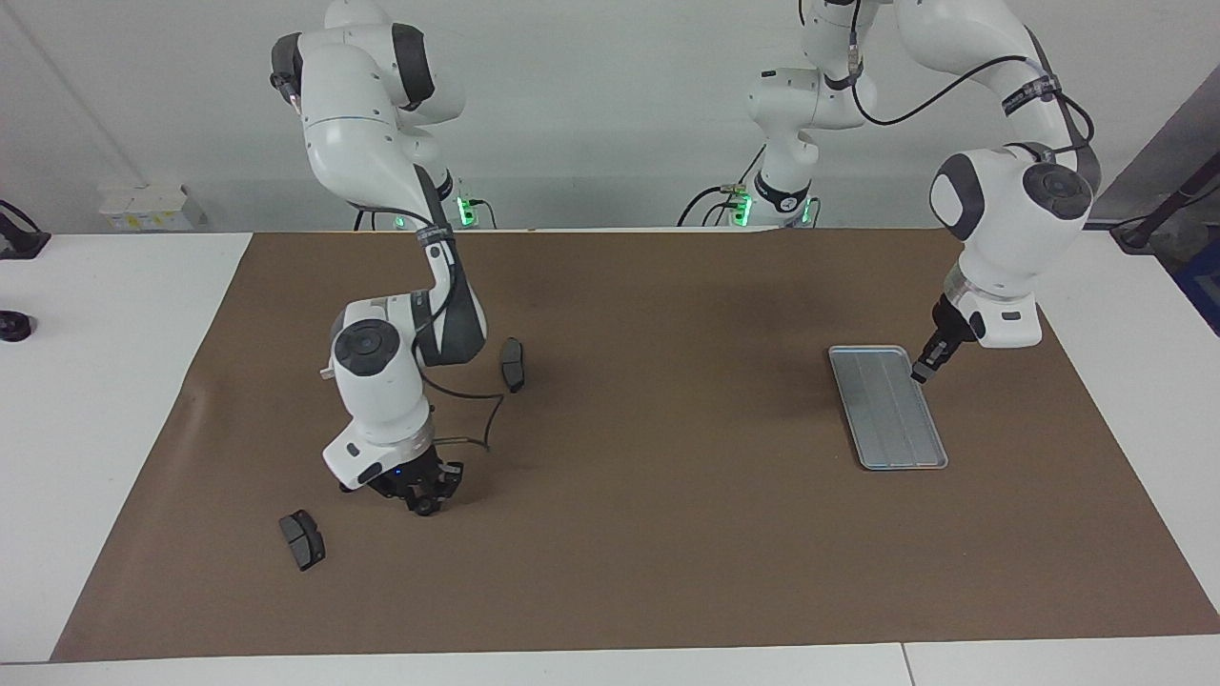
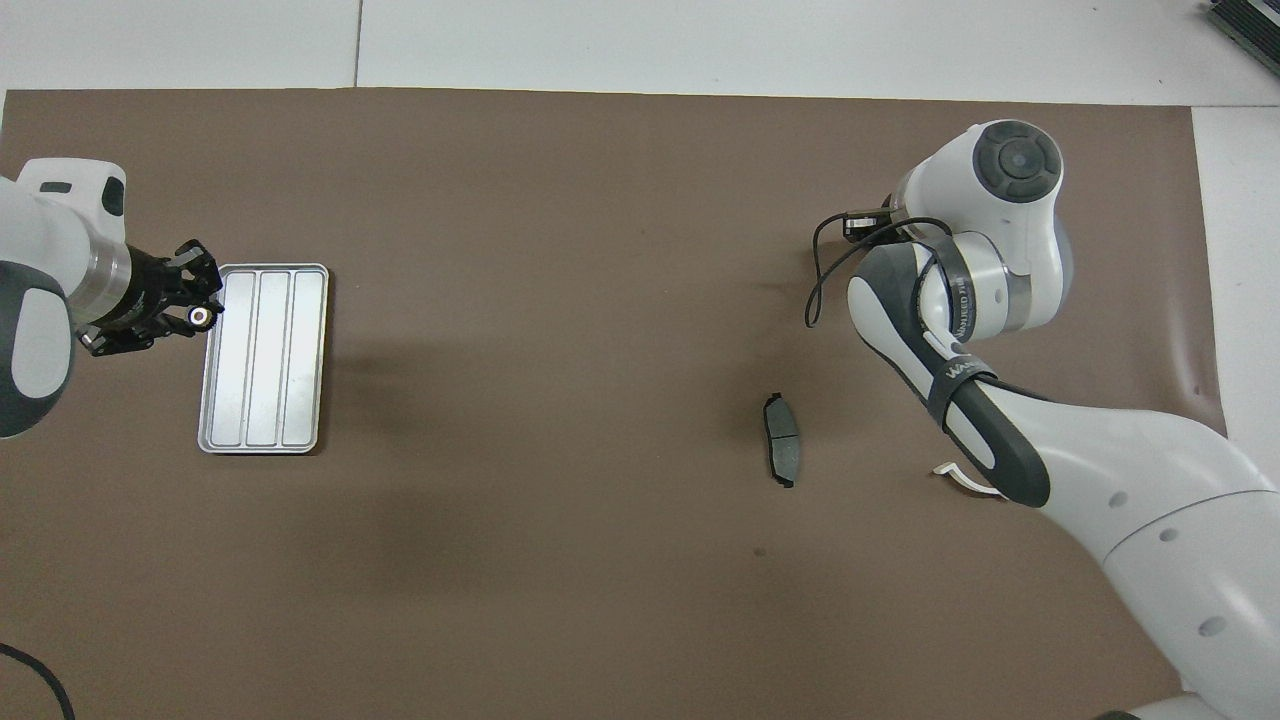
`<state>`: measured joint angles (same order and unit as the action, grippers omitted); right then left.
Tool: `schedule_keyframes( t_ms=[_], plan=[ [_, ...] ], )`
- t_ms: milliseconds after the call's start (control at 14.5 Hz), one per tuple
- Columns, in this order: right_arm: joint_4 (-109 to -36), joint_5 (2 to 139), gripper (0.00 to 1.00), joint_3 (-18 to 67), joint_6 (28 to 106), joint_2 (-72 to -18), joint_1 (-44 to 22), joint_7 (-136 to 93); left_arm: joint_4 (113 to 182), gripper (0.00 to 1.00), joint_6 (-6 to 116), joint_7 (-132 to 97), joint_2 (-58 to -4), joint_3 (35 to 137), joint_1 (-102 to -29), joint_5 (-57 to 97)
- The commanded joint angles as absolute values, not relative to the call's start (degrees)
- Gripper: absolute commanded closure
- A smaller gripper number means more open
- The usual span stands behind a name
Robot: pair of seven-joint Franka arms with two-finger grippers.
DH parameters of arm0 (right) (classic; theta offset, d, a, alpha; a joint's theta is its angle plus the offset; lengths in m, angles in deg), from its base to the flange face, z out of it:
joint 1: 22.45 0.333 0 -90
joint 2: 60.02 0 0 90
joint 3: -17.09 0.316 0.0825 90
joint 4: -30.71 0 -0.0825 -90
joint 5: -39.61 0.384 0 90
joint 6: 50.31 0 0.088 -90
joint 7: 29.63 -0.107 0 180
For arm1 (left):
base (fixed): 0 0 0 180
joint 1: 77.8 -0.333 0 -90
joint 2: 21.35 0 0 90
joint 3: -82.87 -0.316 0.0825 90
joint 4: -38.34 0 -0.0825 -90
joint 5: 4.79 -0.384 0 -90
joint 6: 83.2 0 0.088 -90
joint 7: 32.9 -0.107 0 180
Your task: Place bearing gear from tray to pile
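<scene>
Two grippers were in view, and the set of the jaws could not be told on either. The left gripper (image 1: 922, 373) pointed down at the long rim of the tray (image 1: 886, 410), on the side toward the left arm's end of the table; contact with the rim could not be judged. In the overhead view a small pale ring (image 2: 200, 317) showed at this gripper's tip, just beside the rim; whether it was held or part of the gripper was unclear. The right gripper (image 1: 425, 502) hung low over the mat (image 1: 648, 495) toward the right arm's end, its arm folded above it and hiding it from overhead. The tray lay flat on the mat toward the left arm's end, long axis running away from the robots, grooves bare. One dark pad (image 1: 513, 364) lay on the mat near the right arm's elbow; a second pad (image 1: 302, 539) lay farther from the robots, near the right gripper but apart from it. The brown mat covered most of the white table (image 1: 114, 381).
</scene>
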<state>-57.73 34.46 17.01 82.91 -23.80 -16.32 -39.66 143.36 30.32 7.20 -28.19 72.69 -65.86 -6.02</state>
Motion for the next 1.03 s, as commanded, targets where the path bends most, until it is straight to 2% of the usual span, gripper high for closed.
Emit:
schedule_keyframes(
  t_ms=[0,69,138,206,275,344,550,688,894,962],
  plan=[
    [-56.22,34.25,0.93,17.88,82.5,-22.93,-19.19,-35.53,137.06,1.0,23.43,8.23,-28.99,72.94,-61.73,-6.37],
    [-56.22,34.33,0.9,17.88,82.67,-22.93,-19.63,-34.74,136.69,1.0,23.59,8.5,-29.08,73.64,-59.89,-5.32],
    [-56.22,34.34,0.79,17.88,83.02,-22.84,-19.72,-34.73,137.64,1.0,25.33,9.11,-29.0,73.99,-57.17,-4.27],
    [-56.22,34.42,0.6,17.88,83.11,-22.84,-19.46,-35.08,138.87,1.0,27.35,10.86,-28.82,74.0,-54.19,-3.91],
    [-56.22,34.6,0.35,17.88,83.11,-22.84,-19.2,-35.34,140.36,1.0,30.76,14.01,-28.82,74.08,-51.64,-2.86],
    [-56.22,34.69,0.19,17.97,83.02,-22.84,-18.85,-35.78,142.99,1.0,36.97,17.0,-28.82,74.0,-48.65,-0.76],
    [-55.61,34.69,0.18,18.32,82.06,-23.71,-18.32,-36.84,146.44,1.0,48.52,22.2,-30.22,74.0,-41.61,3.55],
    [-54.73,34.77,0.18,20.15,80.48,-24.33,-16.83,-37.97,144.78,1.0,55.37,25.01,-35.73,73.91,-37.39,6.81],
    [-53.14,34.69,0.18,20.25,77.76,-24.94,-13.85,-43.59,135.14,1.0,57.86,28.62,-48.03,74.0,-33.69,6.81],
    [-53.14,34.77,0.18,20.25,77.23,-25.21,-12.96,-44.48,133.8,1.0,58.21,29.06,-49.81,74.0,-33.68,6.82]
  ],
)
